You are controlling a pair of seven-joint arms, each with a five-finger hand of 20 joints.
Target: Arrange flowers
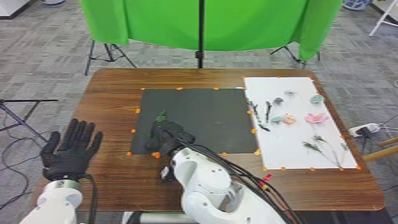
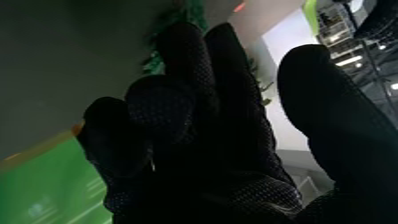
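My right hand [image 1: 171, 136] is over the left part of the dark mat [image 1: 213, 120], its fingers curled round a green sprig [image 1: 161, 116] whose leafy tip sticks out beyond them. In the right wrist view, green leaves [image 2: 153, 64] show behind the fingers of the right hand [image 2: 222, 175]; the stem is hidden. Flat and open, my left hand [image 1: 69, 155] is at the table's left side, away from the mat. On the white board [image 1: 280, 142] lie a pink flower [image 1: 316, 118], a peach flower [image 1: 289, 119], a pale green flower [image 1: 317, 99], dark twigs [image 1: 258, 114] and thin leafy stems [image 1: 327, 150].
Orange markers [image 1: 253, 131] line the edges of the mat and the board. The brown table [image 1: 111, 100] extends around both. Beyond its far edge, a green cloth [image 1: 151, 25] hangs on stands. The right forearm [image 1: 209, 180] crosses the table's near part.
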